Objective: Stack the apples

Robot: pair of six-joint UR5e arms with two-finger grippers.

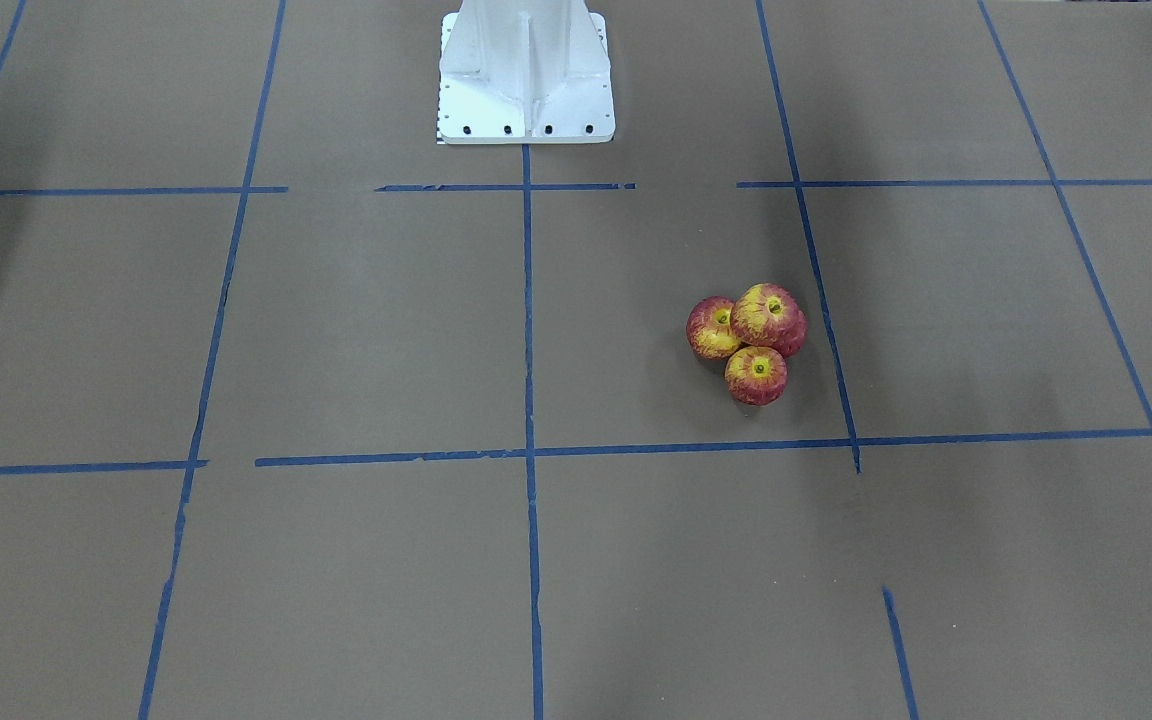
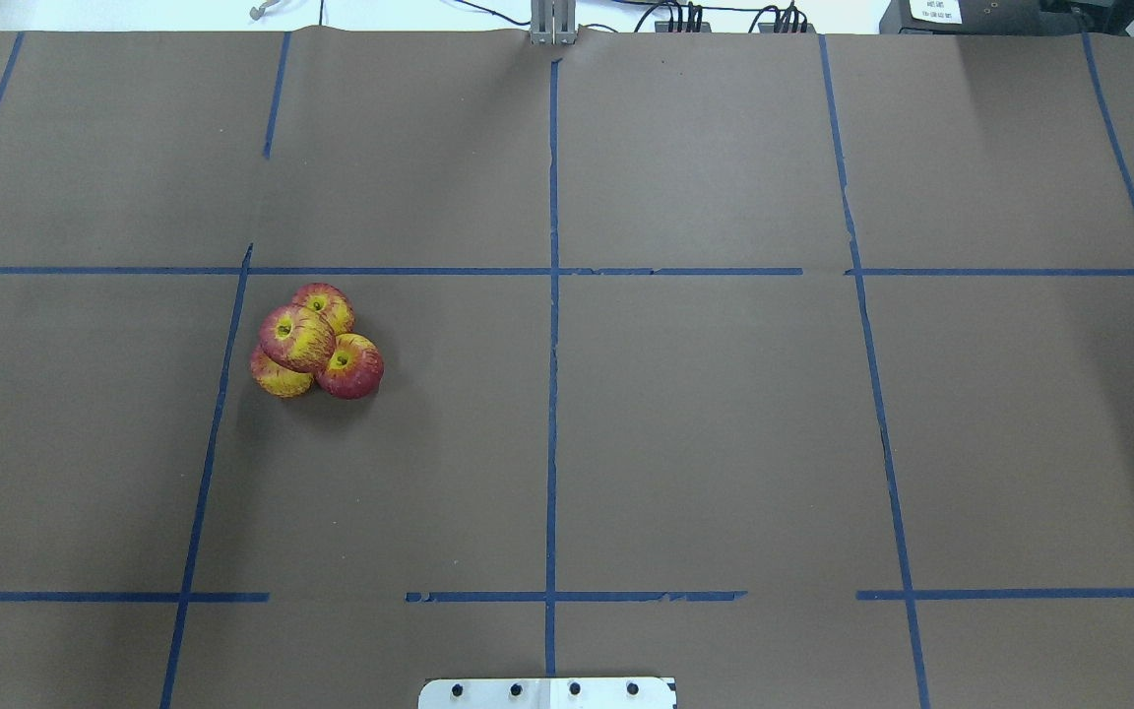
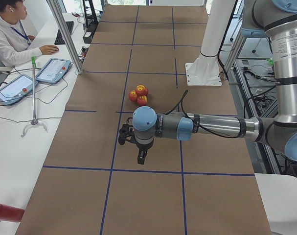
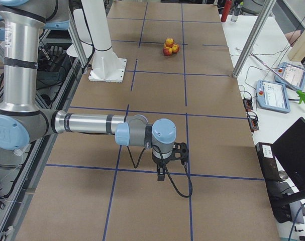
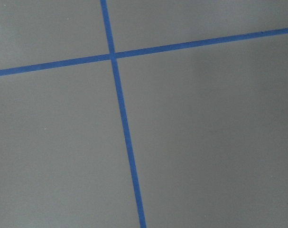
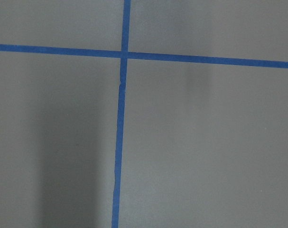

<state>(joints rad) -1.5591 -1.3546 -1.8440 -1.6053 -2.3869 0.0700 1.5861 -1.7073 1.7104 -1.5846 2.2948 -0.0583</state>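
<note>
Four red-and-yellow apples form a pile on the brown table. The top apple (image 2: pixel 296 338) rests on three others (image 2: pixel 324 303) (image 2: pixel 350 366) (image 2: pixel 277 377). In the front-facing view the top apple (image 1: pixel 768 314) sits above the two others that show fully (image 1: pixel 712 328) (image 1: pixel 756 375). The pile also shows small in the side views (image 3: pixel 139 94) (image 4: pixel 169 46). My left gripper (image 3: pixel 140 157) hangs over the table well short of the pile. My right gripper (image 4: pixel 161 174) is far from it at the other end. I cannot tell whether either is open or shut. Both wrist views show only table and tape.
The white robot pedestal (image 1: pixel 526 70) stands at the table's middle edge. Blue tape lines (image 2: pixel 552 394) grid the brown surface. A seated operator (image 3: pixel 11 29), tablets (image 3: pixel 53 70) (image 4: pixel 275 94) and metal frame poles (image 3: pixel 65 34) (image 4: pixel 250 40) line the far side.
</note>
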